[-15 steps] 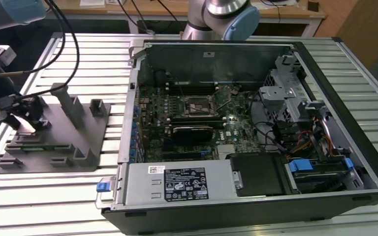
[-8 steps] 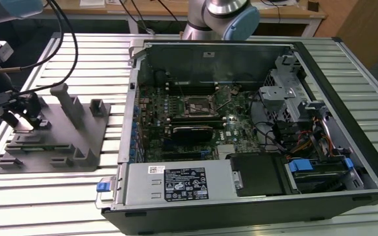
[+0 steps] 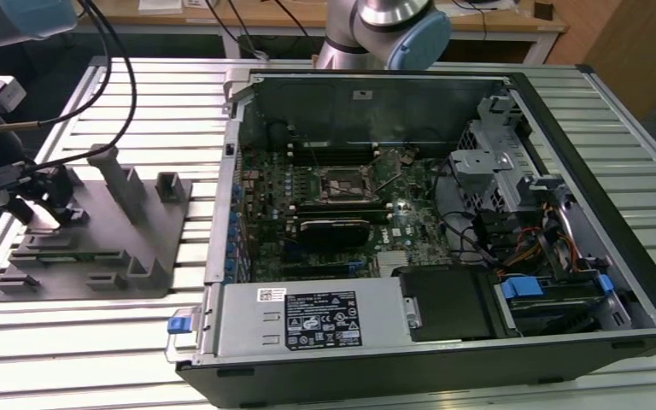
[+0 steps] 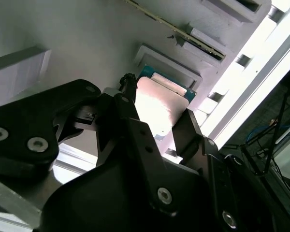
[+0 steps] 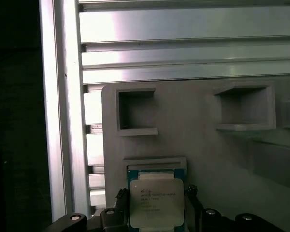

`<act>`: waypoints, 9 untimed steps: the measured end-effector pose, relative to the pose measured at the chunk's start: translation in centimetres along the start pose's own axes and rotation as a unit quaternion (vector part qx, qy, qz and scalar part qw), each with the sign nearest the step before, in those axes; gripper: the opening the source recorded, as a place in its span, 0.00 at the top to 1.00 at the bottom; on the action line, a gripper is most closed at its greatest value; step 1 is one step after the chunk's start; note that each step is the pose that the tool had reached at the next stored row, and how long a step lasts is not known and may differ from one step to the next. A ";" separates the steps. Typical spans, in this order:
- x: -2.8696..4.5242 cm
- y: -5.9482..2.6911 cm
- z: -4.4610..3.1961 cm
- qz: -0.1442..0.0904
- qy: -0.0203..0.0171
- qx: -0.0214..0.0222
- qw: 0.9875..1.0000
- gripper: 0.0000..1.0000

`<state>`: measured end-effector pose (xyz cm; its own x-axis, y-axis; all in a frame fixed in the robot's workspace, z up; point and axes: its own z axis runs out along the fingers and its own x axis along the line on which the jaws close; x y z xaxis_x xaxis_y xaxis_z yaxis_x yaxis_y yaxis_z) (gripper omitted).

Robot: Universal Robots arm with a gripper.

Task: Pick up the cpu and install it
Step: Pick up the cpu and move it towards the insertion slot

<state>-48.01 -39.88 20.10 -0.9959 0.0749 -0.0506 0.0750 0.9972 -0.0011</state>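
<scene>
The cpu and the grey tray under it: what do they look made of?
The cpu: a metal lid, pale silvery with a soft satin sheen; the blue-green edge suggests a circuit board beneath. The tray: probably plastic, matte uniform grey, with moulded-looking pockets.

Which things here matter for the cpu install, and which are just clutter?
In play: cpu in the grey tray; gripper at it; socket inside the case.
Just there: power supply, black block, cables, slatted table.
</scene>
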 end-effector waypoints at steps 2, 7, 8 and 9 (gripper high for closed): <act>0.03 0.00 0.25 0.000 0.000 0.000 1.000 0.46; 0.06 0.00 0.80 -0.002 0.000 0.000 1.000 0.46; 0.06 0.00 0.88 -0.002 0.000 0.000 1.000 0.46; 0.07 0.00 0.93 -0.003 0.000 0.000 1.000 0.46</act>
<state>-48.03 -39.87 19.17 -0.9963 0.0696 -0.0506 0.0697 0.9976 -0.0011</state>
